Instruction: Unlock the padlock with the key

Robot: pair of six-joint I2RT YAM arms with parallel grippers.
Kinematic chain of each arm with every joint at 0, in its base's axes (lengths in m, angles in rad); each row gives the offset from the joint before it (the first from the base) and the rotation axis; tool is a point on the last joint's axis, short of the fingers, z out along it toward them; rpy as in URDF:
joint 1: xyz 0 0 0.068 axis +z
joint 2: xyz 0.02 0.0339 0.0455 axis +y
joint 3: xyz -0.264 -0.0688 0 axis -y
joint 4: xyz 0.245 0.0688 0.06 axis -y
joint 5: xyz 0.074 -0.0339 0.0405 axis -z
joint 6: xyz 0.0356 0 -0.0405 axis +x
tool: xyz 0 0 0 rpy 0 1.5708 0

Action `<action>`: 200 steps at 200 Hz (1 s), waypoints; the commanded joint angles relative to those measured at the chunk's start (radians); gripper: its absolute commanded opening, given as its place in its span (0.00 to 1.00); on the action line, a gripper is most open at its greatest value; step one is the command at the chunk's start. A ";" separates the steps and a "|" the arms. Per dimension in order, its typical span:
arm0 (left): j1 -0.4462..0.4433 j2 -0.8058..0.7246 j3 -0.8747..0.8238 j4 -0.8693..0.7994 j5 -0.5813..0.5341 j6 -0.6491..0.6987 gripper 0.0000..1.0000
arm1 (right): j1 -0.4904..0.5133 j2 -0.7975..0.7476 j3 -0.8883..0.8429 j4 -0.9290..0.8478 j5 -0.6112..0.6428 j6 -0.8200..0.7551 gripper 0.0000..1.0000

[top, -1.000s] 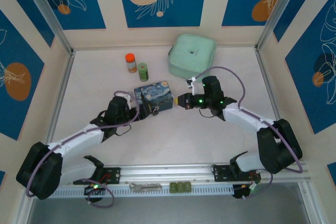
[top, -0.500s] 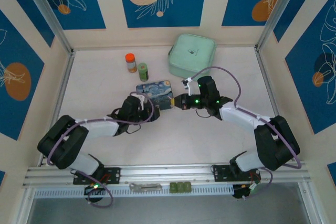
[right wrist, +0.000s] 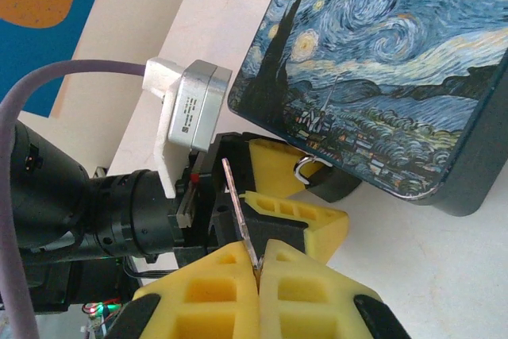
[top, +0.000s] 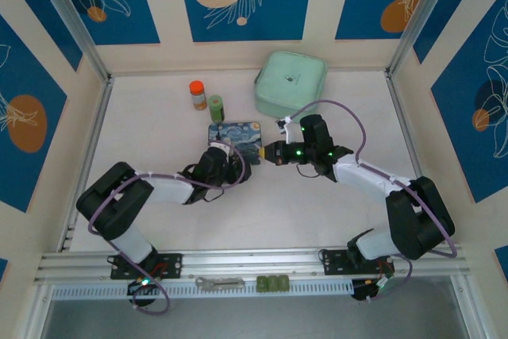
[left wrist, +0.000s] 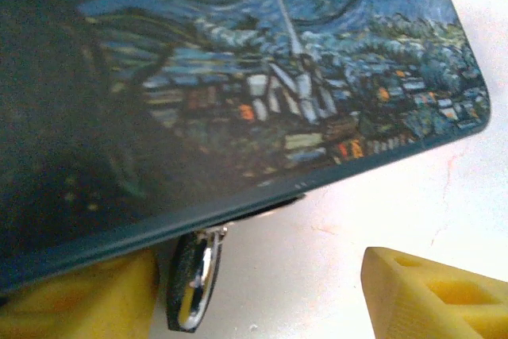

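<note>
Treat this as the steadying step ahead of insertion. Find the padlock [left wrist: 193,279] at the lower edge of the starry-night tin [left wrist: 262,77], seemingly hooked to its clasp and low over the table [left wrist: 341,220]. Note it tucked just beside one yellow pad of the left hand [left wrist: 255,279], with the other pad well apart: a wide hand around the lock, no grip yet. Close that hand gently on the dark body, not the silvery shackle, squaring the flats between the pads to stop any swinging or twisting. Avoid nudging the tin while closing. Check the keyhole's facing first; cannot tell it from here. Present that end to the right hand [right wrist: 258,263], pinched shut on the key [right wrist: 236,204] with the thin blade sticking out past the pads. Bring the blade in slowly along the keyway, without side load, to avoid bending it or slipping it in the pads. Turn only once fully seated.
</note>
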 commanded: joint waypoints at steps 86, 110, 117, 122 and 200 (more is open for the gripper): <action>-0.005 0.110 0.004 0.119 -0.015 -0.045 0.27 | -0.005 -0.037 -0.014 -0.005 -0.006 0.027 0.00; 0.003 0.102 0.009 0.141 0.043 -0.049 0.08 | -0.005 -0.037 -0.045 -0.013 -0.018 0.031 0.00; 0.009 0.096 0.007 0.154 0.072 -0.059 0.01 | -0.008 -0.033 -0.057 -0.021 -0.020 0.033 0.00; 0.015 0.092 0.004 0.169 0.095 -0.069 0.00 | -0.010 -0.030 -0.065 -0.020 -0.031 0.036 0.00; 0.090 0.115 -0.007 0.509 0.432 -0.309 0.00 | -0.090 0.059 -0.164 0.088 -0.249 0.161 0.00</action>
